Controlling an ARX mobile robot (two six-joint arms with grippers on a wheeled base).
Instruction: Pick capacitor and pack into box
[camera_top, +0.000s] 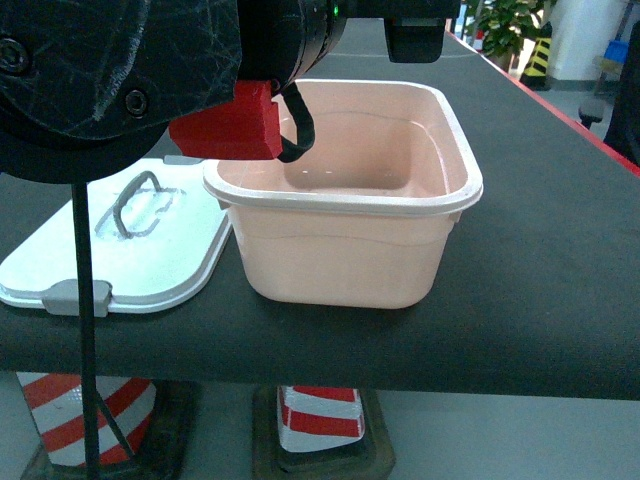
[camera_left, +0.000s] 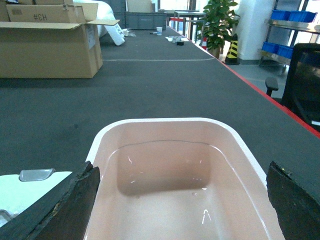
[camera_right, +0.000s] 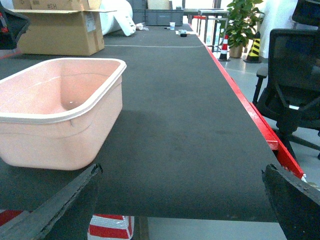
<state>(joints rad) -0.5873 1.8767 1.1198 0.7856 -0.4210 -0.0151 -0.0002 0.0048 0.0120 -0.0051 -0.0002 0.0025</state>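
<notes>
1. The box stands open on the dark table. In all 3 views its inside looks bare, though the nearest part of the floor is cut off. Its long axis runs straight away from the left fingers in the left wrist view.
2. No capacitor can be made out in any view. Which way it lies from either set of fingers cannot be told, and the coming pick turns on exactly that.
3. The left gripper hangs directly over the box's near end. Its 2 dark fingertips are spread wide, 1 over each side wall, with nothing between them.
4. The right gripper is also spread wide and holds nothing. The box sits ahead of and to the left of its fingers, apart from them, so the left arm is the nearer to the box.
5. The white lid lies flat on the table just beside the box, to the left of the left fingers.
6. In the head view the left arm's dark body and a red part cover the box's far left corner.
7. A cardboard carton sits far beyond the fingers; small items further back are too small to name.
</notes>
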